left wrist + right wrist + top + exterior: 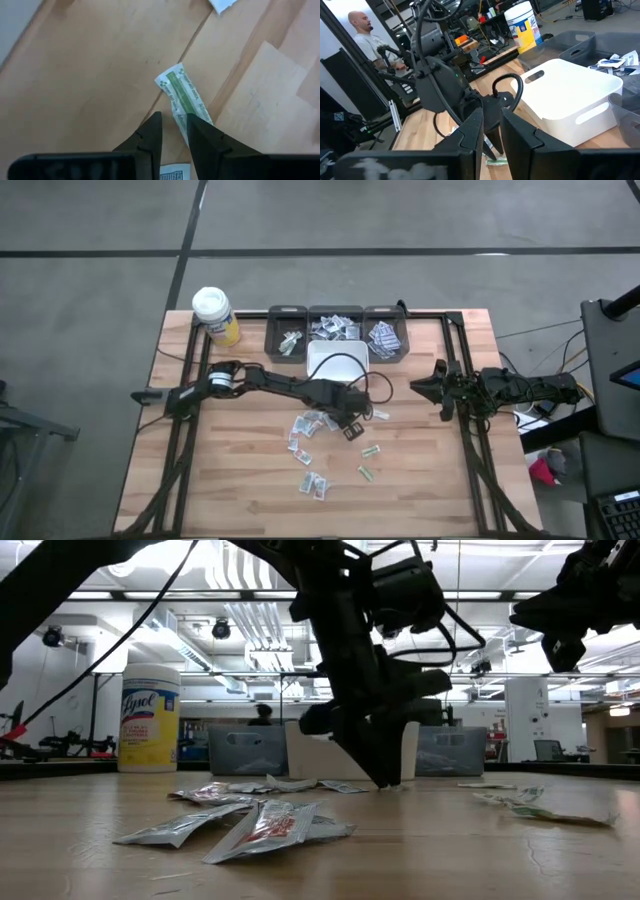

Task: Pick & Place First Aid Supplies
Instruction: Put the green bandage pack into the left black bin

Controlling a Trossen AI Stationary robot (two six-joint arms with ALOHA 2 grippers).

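Note:
Several small flat packets lie scattered on the wooden table; in the low view they lie flat in front. A packet with green print lies flat on the wood. My left gripper points steeply down at it, open by a narrow gap, its tips low at the table near the middle. One end of the packet runs in between the fingers. My right gripper waits at the right, level and raised, slightly open, holding nothing. My left gripper comes from above, slanting, with one fingertip on either side of the green-printed packet's nearer end. One finger covers part of that end. The packet lies flat on the table. Whether the fingers touch it I cannot tell.
A white bin stands just behind my left gripper, with three dark bins holding packets along the far edge. A yellow bottle with a white lid stands at the far left. A person sits beyond the table.

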